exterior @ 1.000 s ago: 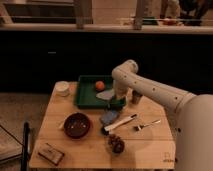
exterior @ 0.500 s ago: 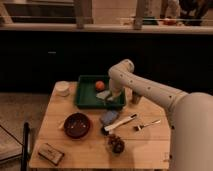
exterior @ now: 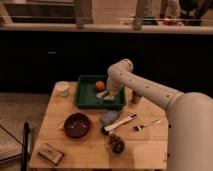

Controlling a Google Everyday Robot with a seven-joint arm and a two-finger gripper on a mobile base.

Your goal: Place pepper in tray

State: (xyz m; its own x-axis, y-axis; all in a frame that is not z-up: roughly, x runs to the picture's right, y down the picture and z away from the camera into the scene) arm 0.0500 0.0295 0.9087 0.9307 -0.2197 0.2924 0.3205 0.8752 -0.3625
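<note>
The dark-green tray (exterior: 85,99) sits at the back of the wooden table. An orange ball (exterior: 100,85) lies inside it. My gripper (exterior: 104,96) reaches down over the tray's right half, just in front of the orange ball and still well above the tray floor. The white arm (exterior: 145,90) comes in from the right. I cannot make out the green pepper; it is hidden at the gripper or lost against the green tray.
A dark-red bowl (exterior: 77,125) stands in front of the tray. A white cup (exterior: 62,88) is left of the tray and a metallic shaker (exterior: 136,97) right of it. A blue cloth (exterior: 109,117), a utensil (exterior: 122,122), a fork (exterior: 148,124), a dark lump (exterior: 116,144) and a packet (exterior: 50,153) lie nearer.
The arm has shifted a little to the left, bringing the gripper further over the inside of the tray. The other things on the table have not moved.
</note>
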